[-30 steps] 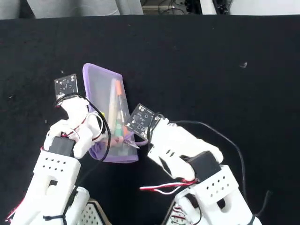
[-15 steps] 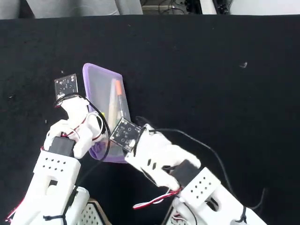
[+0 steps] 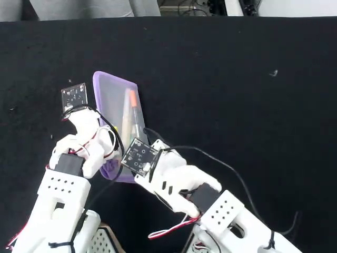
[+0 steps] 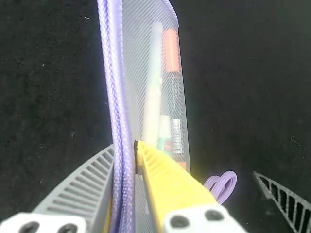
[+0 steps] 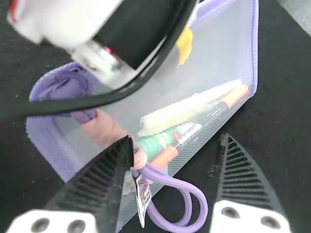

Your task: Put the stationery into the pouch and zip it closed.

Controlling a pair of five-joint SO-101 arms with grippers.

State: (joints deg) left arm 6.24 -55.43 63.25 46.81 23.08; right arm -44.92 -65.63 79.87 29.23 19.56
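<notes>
On the black table (image 3: pixel 237 105), the purple pouch (image 3: pixel 113 100) is lying flat before the arms, its long axis pointing away from them, with the pens (image 3: pixel 130 113) lying lengthwise inside. Its zipper edge is being clamped by the left gripper (image 4: pixel 127 148). The right gripper (image 5: pixel 176 141) is being held with jaws apart around the pull loop (image 5: pixel 160 174). Zipping seems in hand: the loop must be pinched and drawn along the edge.

clear purple pouch (image 3: pixel 109 100), pens (image 3: pixel 129 117) inside

A big black counter (image 3: pixel 237 79) spreads wide in the high view. It looks soft and dull, with a tiny pale speck (image 3: pixel 273 73) on it. Behind its far edge sit dark wires (image 3: pixel 184 6) and a white patch (image 3: pixel 295 7).
</notes>
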